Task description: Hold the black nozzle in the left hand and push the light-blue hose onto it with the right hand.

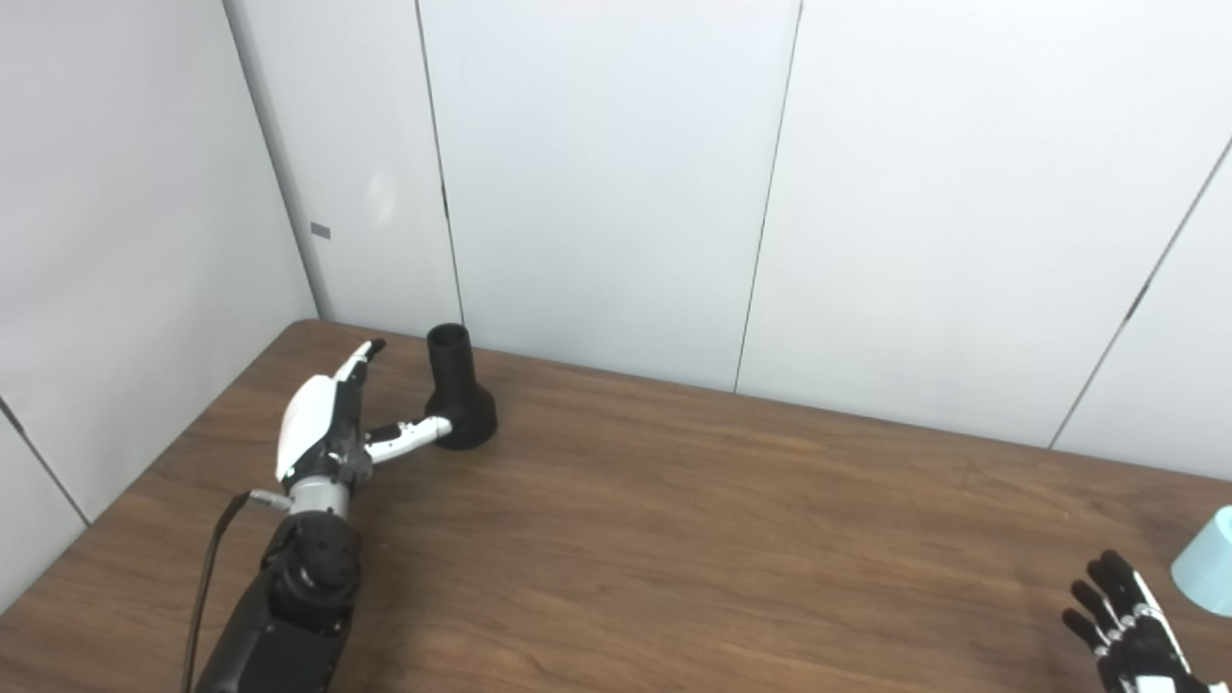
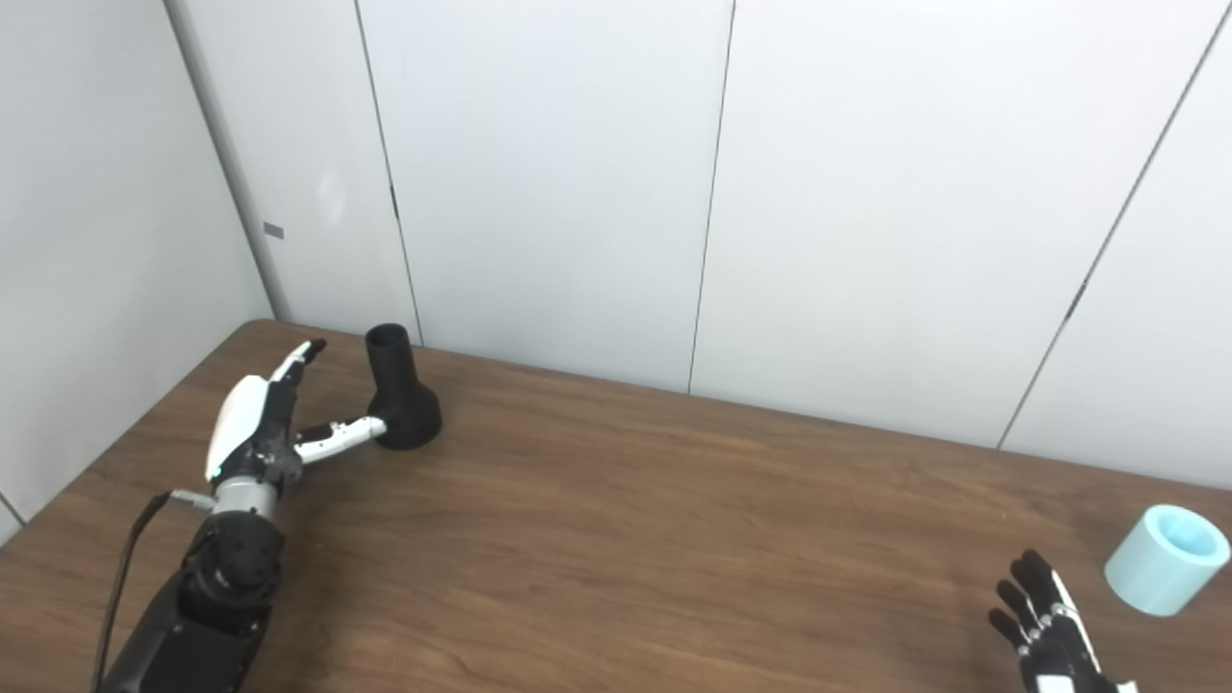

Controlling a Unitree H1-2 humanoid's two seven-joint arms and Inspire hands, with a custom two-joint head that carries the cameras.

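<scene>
The black nozzle (image 1: pixel 459 390) stands upright on its flared base at the far left of the brown table (image 1: pixel 674 539), narrow end up. My left hand (image 1: pixel 332 423) is open just left of it, fingers stretched toward the wall, thumb tip at the nozzle's base. The light-blue hose (image 2: pixel 1167 558), a short wide tube, stands on its end near the right edge. My right hand (image 2: pixel 1049 630) is open and empty at the bottom right, left of the hose and apart from it.
White wall panels (image 1: pixel 616 173) stand close behind the table's far edge, right behind the nozzle. A black cable (image 1: pixel 207 577) runs along my left forearm.
</scene>
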